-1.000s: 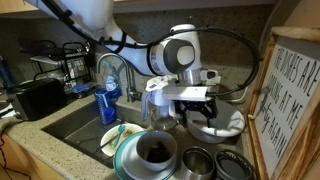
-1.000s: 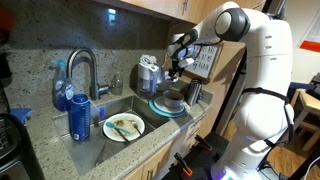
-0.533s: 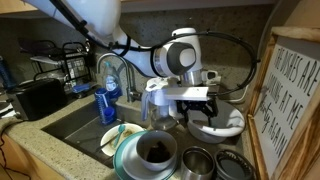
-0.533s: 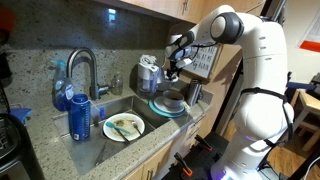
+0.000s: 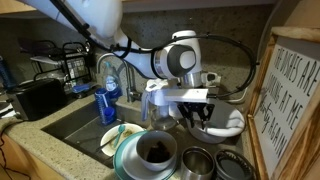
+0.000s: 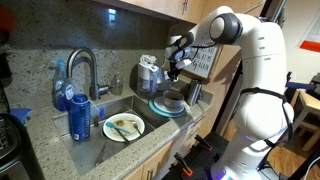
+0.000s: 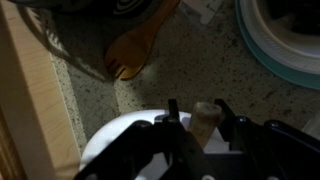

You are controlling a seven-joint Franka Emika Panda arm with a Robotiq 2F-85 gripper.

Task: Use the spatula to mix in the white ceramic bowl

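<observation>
Nearest in an exterior view: white ceramic bowl, dark inside, sits on a white plate stacked on a teal one, with a tall metal cup and a dark round container just beside it. It stands open and upright, probably staged as the mixing target. Dark brown chunks are in it already.

Behind it, the tool hangs low over the wide shallow white bowl, fingers pointing down. The likely reason is that the spatula is parked there and has to be picked up first.

Wrist view: spatula, a pale slim piece, stands between the two fingers over the wide bowl's rim. The jaws sit partway in on either side of it. A sliver of gap shows on one side, so can't tell if it's actually clamped. A wooden utensil lies loose on the speckled surface, apart from the tool and not involved.

Further back: plate in the sink holds a teal utensil, then blue bottle and faucet.

Judgement: grasp step, mixing not begun.
</observation>
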